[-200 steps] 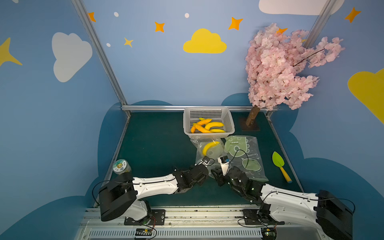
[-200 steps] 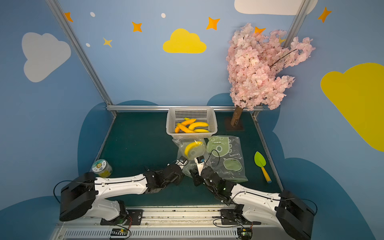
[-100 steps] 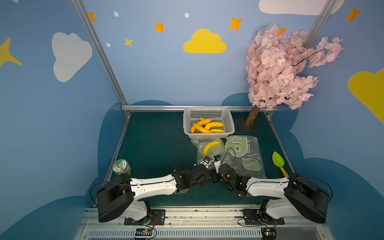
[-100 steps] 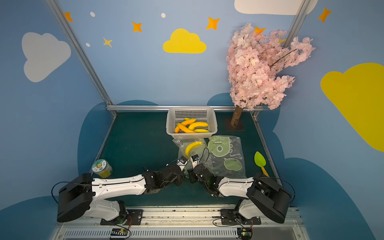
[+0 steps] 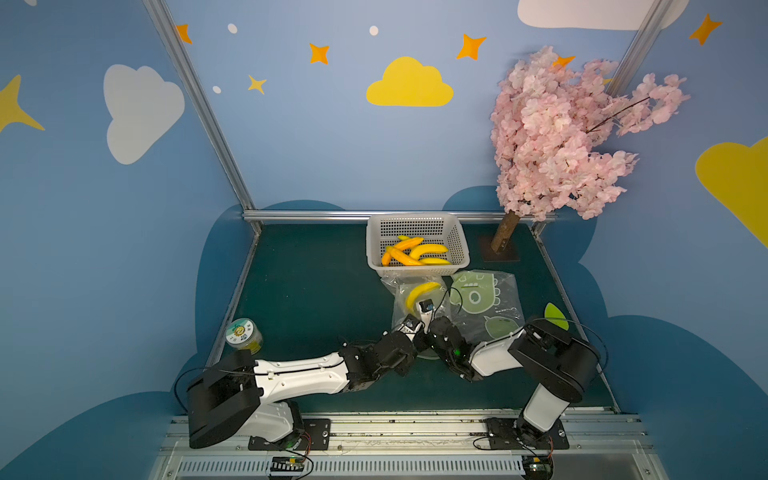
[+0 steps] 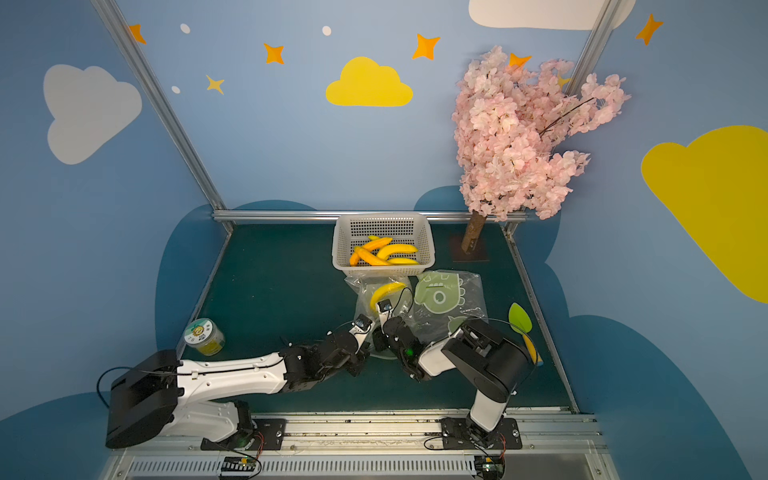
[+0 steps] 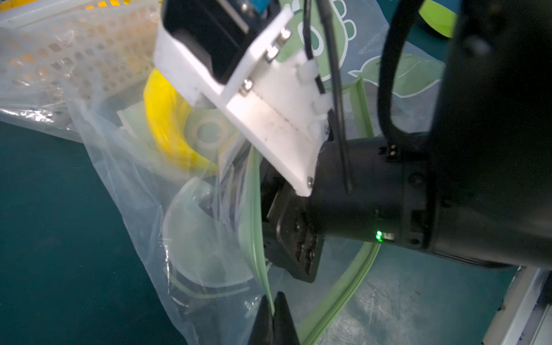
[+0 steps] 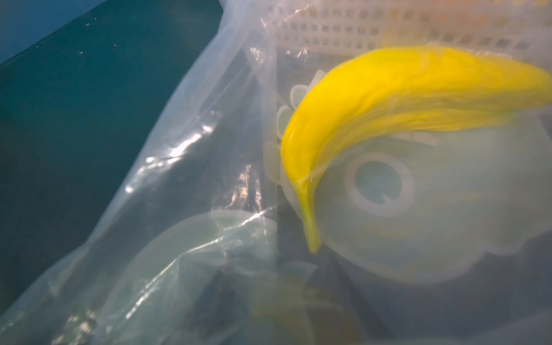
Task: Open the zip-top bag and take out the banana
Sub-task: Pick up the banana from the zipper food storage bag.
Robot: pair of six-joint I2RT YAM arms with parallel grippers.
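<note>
Only the left wrist view shows the left gripper [image 7: 274, 300] pinched tight on the green zip [image 7: 254, 227] of the bag [image 7: 143, 191] and the right gripper [image 7: 288, 236] at its mouth, spread unclear, while the right wrist view shows the banana [image 8: 388, 98] inside, against the basket [image 8: 388, 27].

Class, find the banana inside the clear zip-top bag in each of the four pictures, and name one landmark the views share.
In a top view: banana inside the zip-top bag, just in front of the white basket.
In a top view: same place, banana before the basket.
Left wrist: banana behind plastic, near the basket wall.
Right wrist: banana close up, basket wall behind.
Shared landmark: the white basket.
</note>
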